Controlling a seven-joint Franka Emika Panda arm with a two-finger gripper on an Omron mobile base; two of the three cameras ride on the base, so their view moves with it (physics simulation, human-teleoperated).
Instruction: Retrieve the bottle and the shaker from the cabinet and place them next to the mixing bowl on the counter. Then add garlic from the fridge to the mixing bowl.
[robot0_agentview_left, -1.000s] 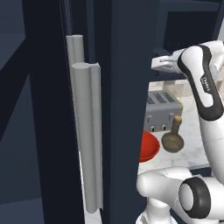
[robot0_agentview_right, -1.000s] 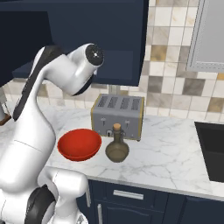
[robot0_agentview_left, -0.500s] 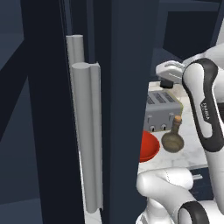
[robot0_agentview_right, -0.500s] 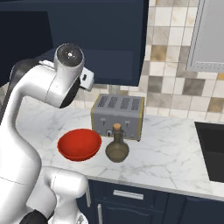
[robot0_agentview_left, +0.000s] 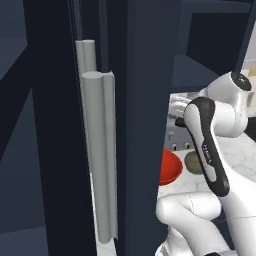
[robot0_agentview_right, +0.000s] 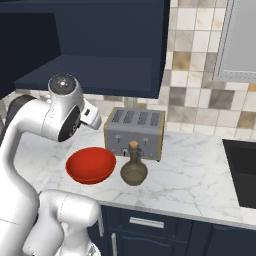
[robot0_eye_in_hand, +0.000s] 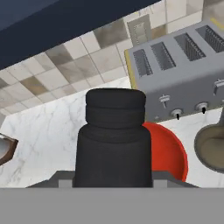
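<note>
The black shaker (robot0_eye_in_hand: 113, 140) stands upright in my gripper (robot0_eye_in_hand: 113, 177), which is shut on its lower body; the fingertips are hidden behind it. Below and beyond it sits the red mixing bowl (robot0_eye_in_hand: 173, 153) on the white marble counter (robot0_agentview_right: 190, 180). The olive-brown bottle (robot0_agentview_right: 133, 167) with its cork stands just right of the bowl (robot0_agentview_right: 91, 165), in front of the toaster. My arm is folded over the counter's left end, left of the bowl. The navy cabinet (robot0_agentview_right: 100, 40) hangs above. The garlic and the fridge are out of view.
A grey four-slot toaster (robot0_agentview_right: 135, 132) stands against the tiled wall behind the bowl and the bottle. A black sink (robot0_agentview_right: 242, 170) lies at the right edge. A tall dark panel with a grey vertical handle (robot0_agentview_left: 97, 150) stands close on the left.
My arm has swung down and to the left from the cabinet, bringing the shaker low over the counter near the bowl. Bowl, bottle and toaster have not moved.
</note>
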